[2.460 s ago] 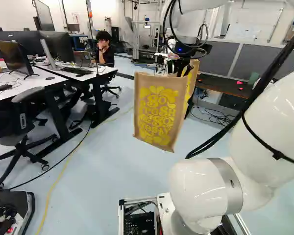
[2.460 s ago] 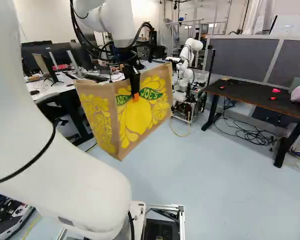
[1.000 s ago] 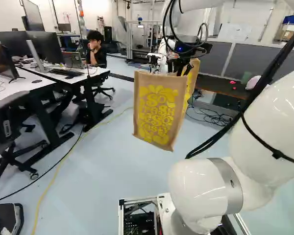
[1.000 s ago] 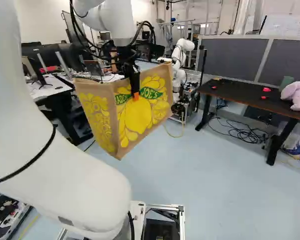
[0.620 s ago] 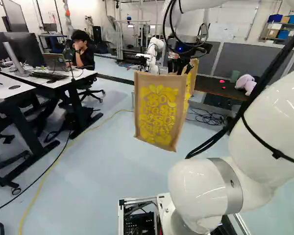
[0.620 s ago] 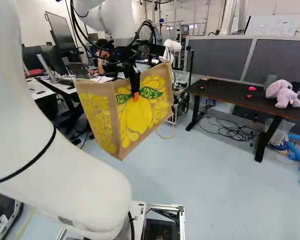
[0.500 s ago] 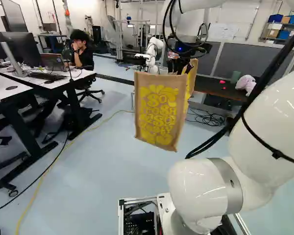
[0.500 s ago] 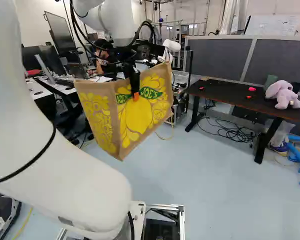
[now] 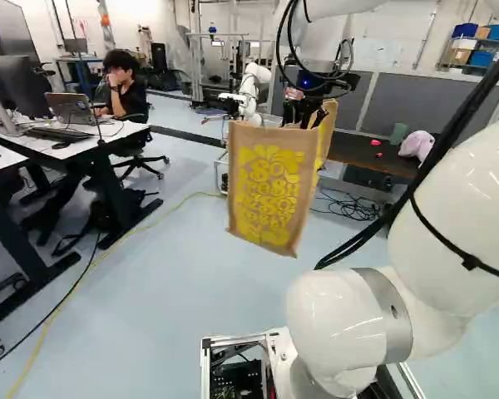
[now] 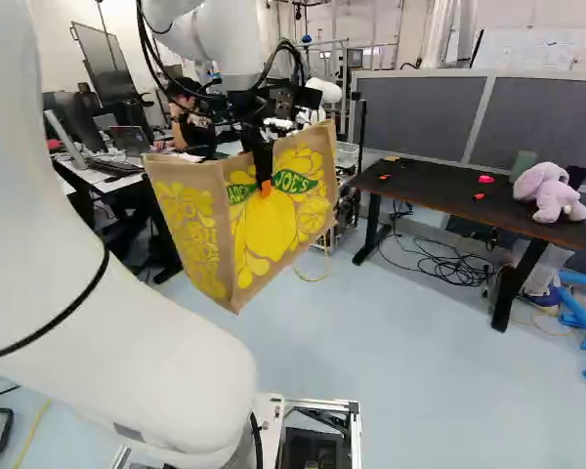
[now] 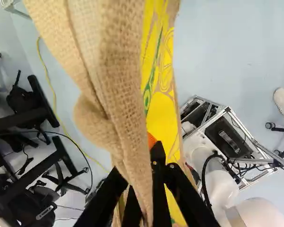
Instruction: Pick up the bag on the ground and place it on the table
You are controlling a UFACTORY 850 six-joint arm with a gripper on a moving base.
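In the right base view my gripper [image 10: 265, 181] points down at the bag's top edge, one orange pad lying against its printed face. The tan and yellow bag [image 10: 273, 230] hangs from it in the air; the left base view shows the bag's narrow lettered side [image 9: 270, 187]. In the wrist view the gripper [image 11: 149, 156] is shut on the bag's upper cloth [image 11: 118, 71], whose folds hide part of the fingers. A dark brown table [image 10: 449, 195] stands ahead, to the right of the bag in the right base view.
A plush rabbit [image 10: 550, 191], a green object [image 10: 523, 164] and small red pieces [image 10: 485, 179] are on the dark table; cables [image 10: 439, 262] lie beneath. White desks [image 9: 108, 133] with monitors stand at the left of the left base view. Another robot [image 9: 251, 87] stands beyond the bag.
The base has moved, turning rightward: desks and dark table have shifted left in the base views. The bag stays in the gripper, and the arm holds its pose.
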